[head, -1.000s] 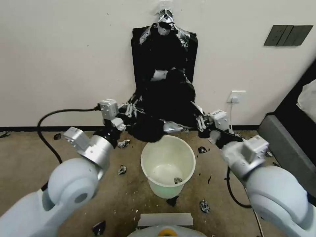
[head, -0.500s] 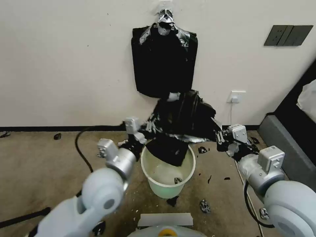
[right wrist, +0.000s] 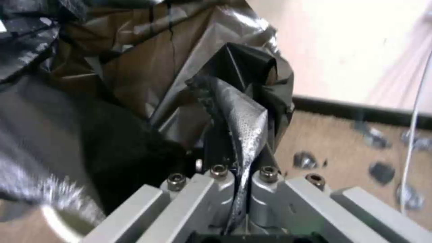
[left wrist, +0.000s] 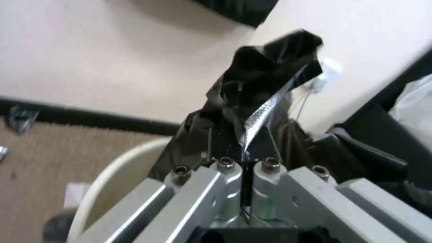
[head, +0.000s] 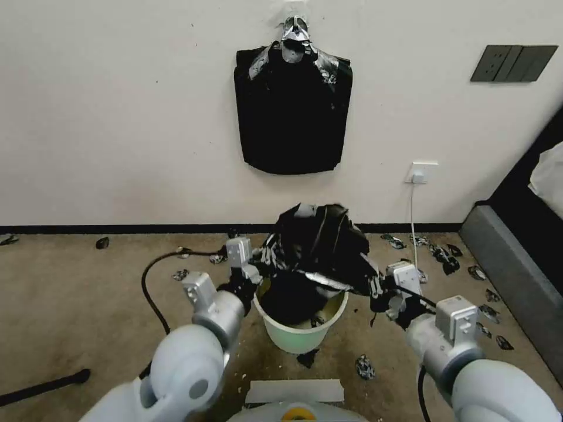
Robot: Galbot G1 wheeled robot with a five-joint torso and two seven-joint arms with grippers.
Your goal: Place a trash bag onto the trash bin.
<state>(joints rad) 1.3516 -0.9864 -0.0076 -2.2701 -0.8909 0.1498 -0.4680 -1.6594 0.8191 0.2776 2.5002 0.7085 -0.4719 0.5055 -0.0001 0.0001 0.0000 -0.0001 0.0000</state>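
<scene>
The cream-white trash bin (head: 302,334) stands on the carpet in front of me. A crinkly black trash bag (head: 316,243) is stretched over its mouth and its lower part hangs down inside the bin. My left gripper (head: 258,274) is shut on the bag's edge at the bin's left rim (left wrist: 112,175). Shut on the other edge is my right gripper (head: 372,287), just outside the right rim. In the wrist views the plastic (left wrist: 265,77) (right wrist: 243,118) is pinched between closed fingers.
A flat bundle of black bags (head: 292,111) hangs on the wall behind. Black plastic scraps (head: 363,366) litter the carpet, several at the right near a dark sofa (head: 516,275). A black cable (head: 153,287) loops at the left. A wall socket (head: 421,172) has a white cord.
Both grippers have come down and towards me with the bag, from near the wall to the bin's rim. The bag's bottom has sunk deeper into the bin.
</scene>
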